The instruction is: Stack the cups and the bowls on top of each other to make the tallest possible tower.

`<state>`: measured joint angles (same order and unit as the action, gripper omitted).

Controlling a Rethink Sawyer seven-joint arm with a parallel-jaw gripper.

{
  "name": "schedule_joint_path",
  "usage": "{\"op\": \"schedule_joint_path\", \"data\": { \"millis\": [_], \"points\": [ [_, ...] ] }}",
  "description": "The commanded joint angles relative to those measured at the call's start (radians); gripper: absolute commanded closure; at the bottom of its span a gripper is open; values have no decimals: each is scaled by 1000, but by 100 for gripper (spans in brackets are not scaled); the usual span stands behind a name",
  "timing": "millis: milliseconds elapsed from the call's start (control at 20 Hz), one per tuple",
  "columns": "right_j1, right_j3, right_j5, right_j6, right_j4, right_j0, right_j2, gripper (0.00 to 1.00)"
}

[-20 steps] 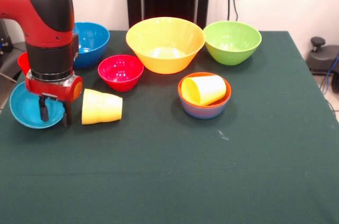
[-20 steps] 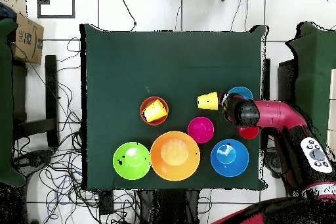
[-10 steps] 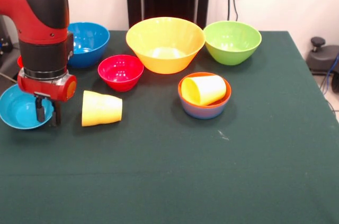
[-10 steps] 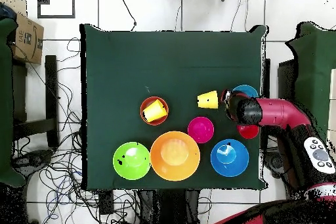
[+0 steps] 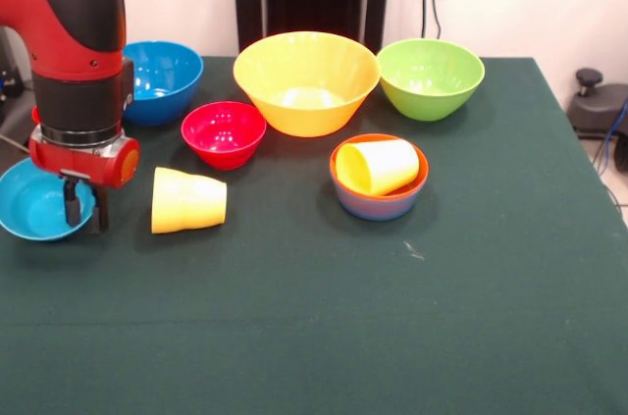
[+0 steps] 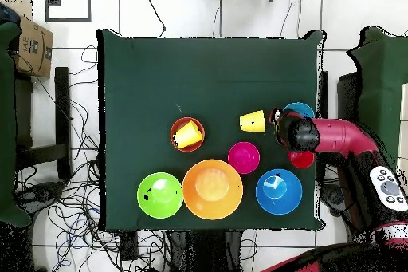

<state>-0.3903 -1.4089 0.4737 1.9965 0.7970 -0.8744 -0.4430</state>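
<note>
At table's edge, gripper dragged light-blue bowl farther outward.

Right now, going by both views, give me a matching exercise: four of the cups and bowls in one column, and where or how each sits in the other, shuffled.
Things:
1. Light-blue bowl
2. Crimson bowl
3. Loose yellow cup
4. Orange-red bowl

Places or states:
A. Holds a yellow cup lying on its side
B. On its side on the cloth
C. Under the gripper, at the table's edge
D. Upright and empty, between the medium blue bowl and the big yellow-orange one

Pairs: 1-C, 2-D, 3-B, 4-A
</note>
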Motion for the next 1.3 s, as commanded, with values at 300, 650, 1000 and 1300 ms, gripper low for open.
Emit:
{"op": "schedule_joint_path", "data": {
  "millis": [300, 650, 1000, 1300],
  "points": [
    [-26, 7, 131, -262, 28, 34, -37, 100],
    [-290, -201, 251, -183, -130, 58, -74, 100],
    [-340, -228, 288, -143, -192, 89, -74, 100],
    [-383, -247, 307, -75, -236, 147, -54, 100]
  ]
}}
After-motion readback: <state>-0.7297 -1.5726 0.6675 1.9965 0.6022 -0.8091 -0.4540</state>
